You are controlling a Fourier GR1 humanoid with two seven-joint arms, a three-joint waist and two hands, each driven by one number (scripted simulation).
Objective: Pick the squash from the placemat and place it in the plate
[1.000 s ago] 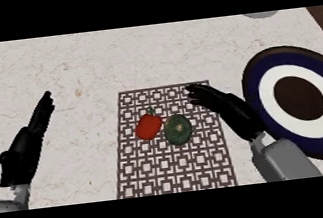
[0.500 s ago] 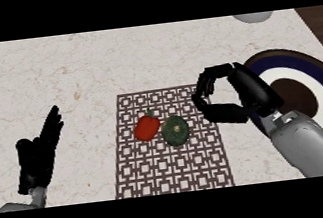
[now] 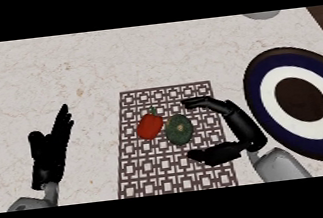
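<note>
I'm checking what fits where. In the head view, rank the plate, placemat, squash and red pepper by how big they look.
1. Plate and placemat: similar, too close to rank; the plate is cut off at the edge.
2. Squash and red pepper: far smaller, about alike.

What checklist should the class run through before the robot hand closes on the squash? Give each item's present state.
1. Squash lies on the placemat: ok.
2. Right robot hand open beside the squash, not touching: ok.
3. Red pepper apart from the squash: ok, by a narrow gap.
4. Plate free to receive it: ok.
5. Left robot hand resting clear of the placemat: ok.
</note>
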